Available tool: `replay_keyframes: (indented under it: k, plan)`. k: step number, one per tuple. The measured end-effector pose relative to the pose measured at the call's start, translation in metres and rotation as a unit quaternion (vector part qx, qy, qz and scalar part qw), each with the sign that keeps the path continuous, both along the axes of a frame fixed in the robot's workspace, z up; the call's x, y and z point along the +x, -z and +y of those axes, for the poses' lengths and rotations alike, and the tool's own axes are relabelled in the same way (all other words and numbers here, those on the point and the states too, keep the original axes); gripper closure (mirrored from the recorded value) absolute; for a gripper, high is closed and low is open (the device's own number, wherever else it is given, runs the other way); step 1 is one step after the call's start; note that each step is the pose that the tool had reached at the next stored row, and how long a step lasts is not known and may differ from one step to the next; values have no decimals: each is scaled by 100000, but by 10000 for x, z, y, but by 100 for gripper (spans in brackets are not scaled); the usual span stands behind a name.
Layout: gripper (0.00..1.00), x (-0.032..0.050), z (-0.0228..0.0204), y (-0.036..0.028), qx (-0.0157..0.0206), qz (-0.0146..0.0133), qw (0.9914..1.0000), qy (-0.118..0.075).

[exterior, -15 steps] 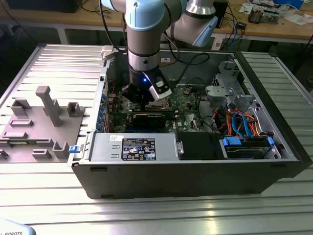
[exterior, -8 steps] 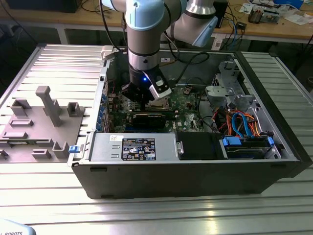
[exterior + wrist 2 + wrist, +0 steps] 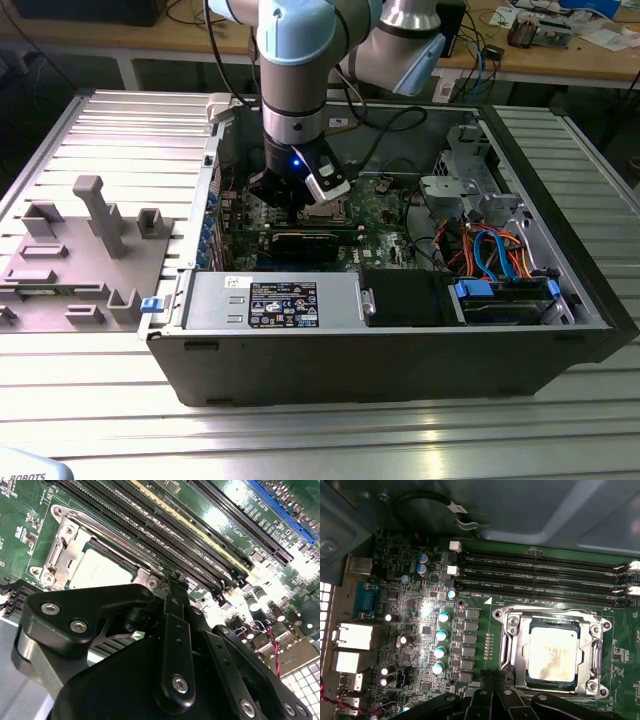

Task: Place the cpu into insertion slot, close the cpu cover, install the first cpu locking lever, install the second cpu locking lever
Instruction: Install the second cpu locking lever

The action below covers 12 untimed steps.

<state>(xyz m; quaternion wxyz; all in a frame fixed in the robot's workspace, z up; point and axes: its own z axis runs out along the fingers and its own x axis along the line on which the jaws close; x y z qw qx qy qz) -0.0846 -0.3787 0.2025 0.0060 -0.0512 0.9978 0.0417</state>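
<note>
The cpu (image 3: 552,652) lies flat in the insertion slot (image 3: 592,686), its silver-grey top showing through the window of the cpu cover (image 3: 517,630). The cover lies down around the chip. In the second wrist view the cpu (image 3: 100,570) sits inside the cover (image 3: 62,555) too. My gripper (image 3: 497,682) is shut, with nothing visible between its fingers. Its tips hover just off one edge of the socket, low over the green motherboard (image 3: 410,605). In the exterior view the gripper (image 3: 300,200) reaches down into the open computer case, beside the slot (image 3: 325,212).
Long black memory slots (image 3: 540,572) run along one side of the socket, and capacitors (image 3: 440,640) stand on another side. A black card (image 3: 300,243) lies across the board, with a power supply (image 3: 270,300) and cables (image 3: 490,250) inside the case. A grey fixture (image 3: 90,250) sits outside.
</note>
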Motion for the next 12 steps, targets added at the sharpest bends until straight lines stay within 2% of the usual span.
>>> replay_keyframes:
  k: [6, 9, 10, 11, 12]
  plan:
    - [89, 0, 4, 9, -22, -15, 100000, -57]
    - [89, 1, 6, -106, -140, -3, 100000, -59]
    - [89, 8, 7, -120, -179, -7, 100000, -57]
    - [89, 63, 8, -126, -579, 156, 99998, -63]
    - [89, 121, 12, -126, -958, 432, 99994, -54]
